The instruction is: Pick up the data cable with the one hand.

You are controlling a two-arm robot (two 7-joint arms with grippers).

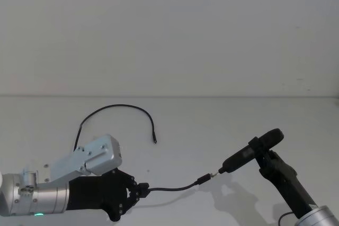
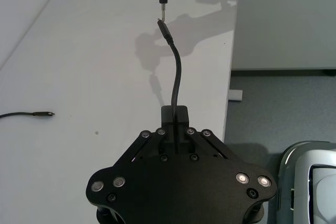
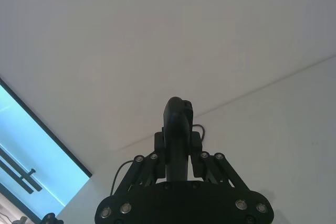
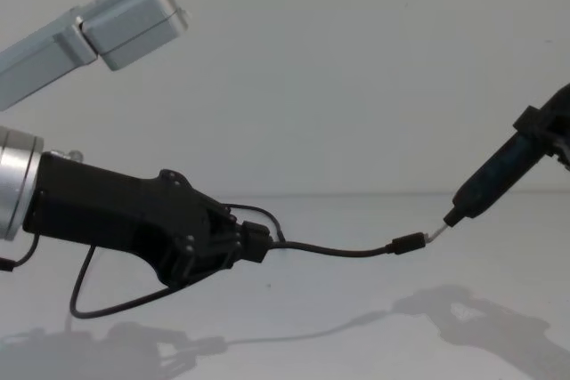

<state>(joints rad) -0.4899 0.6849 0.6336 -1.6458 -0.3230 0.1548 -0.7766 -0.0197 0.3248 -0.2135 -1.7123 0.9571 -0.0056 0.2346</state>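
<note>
Bright even light — soft shadows on table (image 1: 222, 130)

My left gripper (image 1: 142, 189) reaches in from the lower left on its silver arm, level and pointing right, fingers (image 2: 181, 115) pressed together on the cable (image 4: 343, 252). My right gripper (image 1: 265, 149) comes up from the lower right, angled up and leftward, fingers (image 3: 195, 142) clamped around a slim black tool (image 1: 249, 153).

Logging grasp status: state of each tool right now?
Left tool: closed on the data cable, lifted off the table.
Right tool: closed on a black pen-like tool, its tip at the cable's plug.
</note>
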